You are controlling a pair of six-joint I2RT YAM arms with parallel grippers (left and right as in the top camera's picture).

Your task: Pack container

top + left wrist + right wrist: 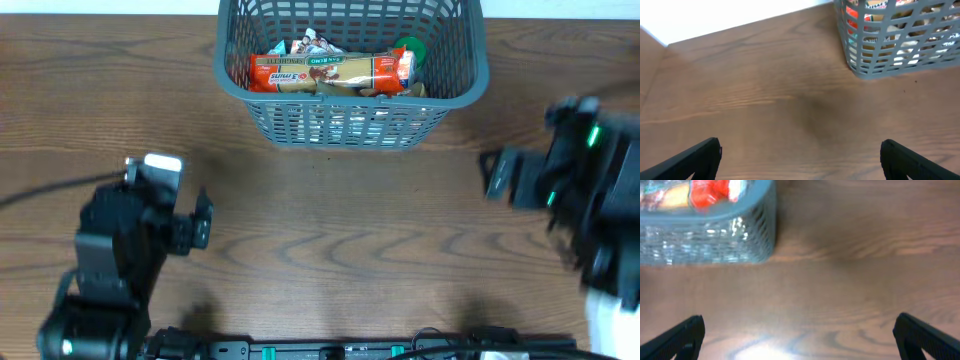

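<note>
At the far edge of the desk [330, 220], midway, the basket [350, 122] holds packets [330, 72]; likely light, stiff plastic, so grip its rim. Your left gripper [800, 147] and right gripper [799, 322] gape empty.

I get bright, even light; right wrist view shows desk [765, 347] glare and a blurred container [705, 247].

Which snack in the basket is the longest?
The orange and tan packet, lying across the basket by its front wall. The others, like the green one, only peek out behind it.
</note>
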